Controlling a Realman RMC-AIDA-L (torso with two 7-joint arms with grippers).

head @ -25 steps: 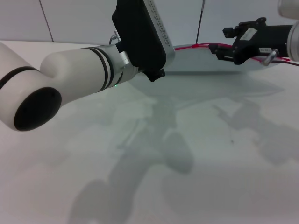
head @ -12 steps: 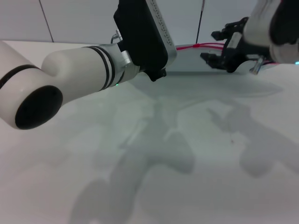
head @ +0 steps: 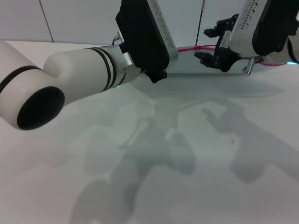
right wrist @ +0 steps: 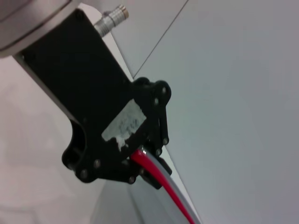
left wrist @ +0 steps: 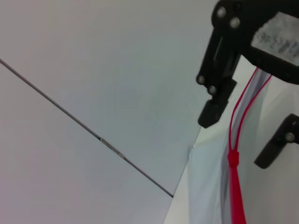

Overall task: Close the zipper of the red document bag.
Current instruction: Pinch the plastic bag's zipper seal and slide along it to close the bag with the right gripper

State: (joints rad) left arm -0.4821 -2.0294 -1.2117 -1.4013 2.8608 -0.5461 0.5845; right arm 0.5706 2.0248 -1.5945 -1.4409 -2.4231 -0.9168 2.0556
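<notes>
The red document bag point(head: 201, 64) lies flat at the far side of the table, its zipper point(head: 189, 48) running along the far edge. My left arm point(head: 84, 74) reaches over to it and hides the bag's left part. In the right wrist view my left gripper point(right wrist: 142, 161) is shut on the bag's red edge. My right gripper point(head: 209, 45) is open, with one finger on each side of the zipper point(left wrist: 243, 107). The small red slider point(left wrist: 232, 158) sits just short of those fingers, and the zipper parts into two strands beyond it.
A white tabletop point(head: 154, 154) fills the foreground, crossed by the arms' shadows. A pale wall point(head: 79, 18) with thin dark seams rises right behind the bag.
My right gripper has swung left along the zipper and turned, so its open fingers now straddle the red strip. The left arm has barely shifted.
</notes>
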